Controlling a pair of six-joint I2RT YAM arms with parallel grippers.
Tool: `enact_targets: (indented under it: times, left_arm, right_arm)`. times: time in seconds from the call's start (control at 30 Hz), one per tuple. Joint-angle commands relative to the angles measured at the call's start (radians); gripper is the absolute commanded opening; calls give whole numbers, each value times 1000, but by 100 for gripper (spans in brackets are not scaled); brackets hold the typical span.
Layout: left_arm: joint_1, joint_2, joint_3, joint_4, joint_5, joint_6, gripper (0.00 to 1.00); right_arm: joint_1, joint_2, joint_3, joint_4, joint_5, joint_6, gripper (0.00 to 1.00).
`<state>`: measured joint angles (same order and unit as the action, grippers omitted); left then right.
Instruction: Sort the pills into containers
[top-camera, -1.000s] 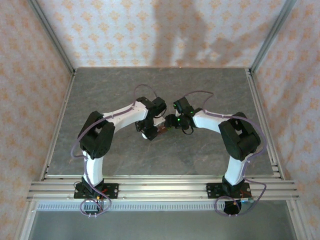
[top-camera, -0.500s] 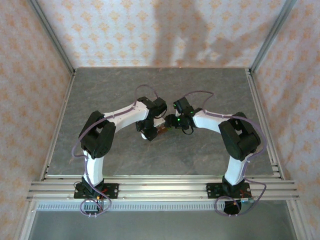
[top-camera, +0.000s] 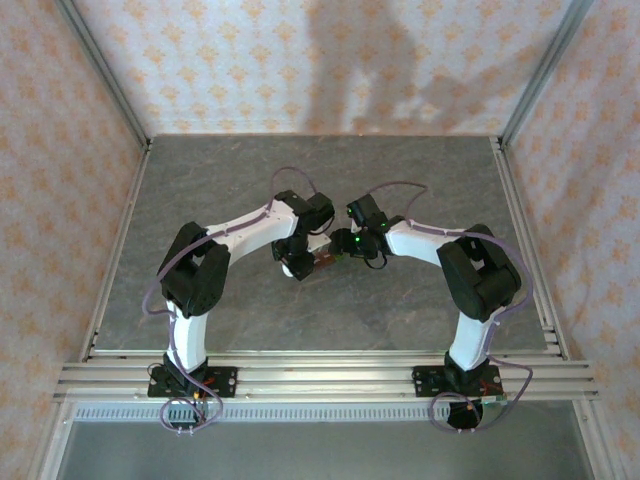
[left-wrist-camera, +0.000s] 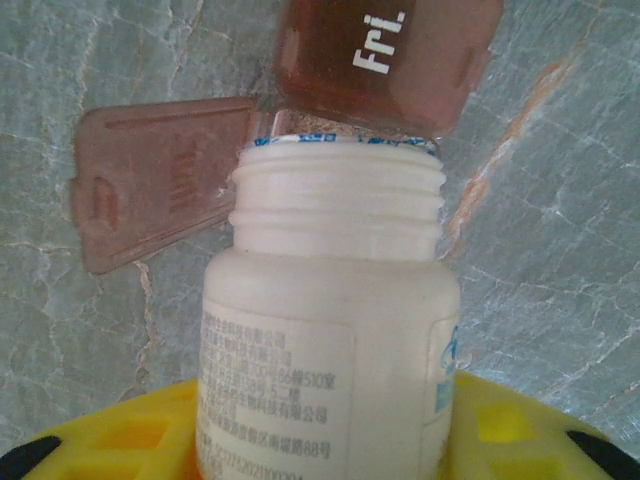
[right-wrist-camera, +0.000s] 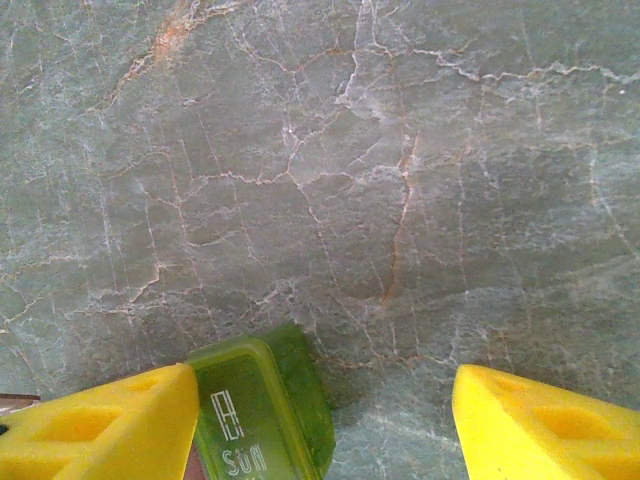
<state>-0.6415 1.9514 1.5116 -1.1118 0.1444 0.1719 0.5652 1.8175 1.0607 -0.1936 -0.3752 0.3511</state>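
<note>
Left wrist view puts the nearest thing in front of you: your left hand is clamped on a white bottle with its cap off. Just past the bottle's mouth lies the pill box, brownish-red, with one lid open, next to the closed one marked "Fri." On the right wrist view, your right hand stands with its fingers apart, holding nothing. The green end of the pill box, marked "SUN", sits just beside the finger at the left of that picture, on the grey tabletop. From the top view, you see both hands meeting at the pill box near the middle of the tabletop.
</note>
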Motion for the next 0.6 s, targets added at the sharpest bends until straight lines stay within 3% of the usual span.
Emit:
enact_targets:
  times: [0.0, 0.57]
  left_arm:
    - [-3, 12, 35, -64, -31, 30, 0]
    - [0, 62, 76, -107, -37, 48, 0]
  right_arm:
    - [2, 13, -3, -5, 6, 8, 68]
    - [2, 14, -5, -4, 7, 9, 68]
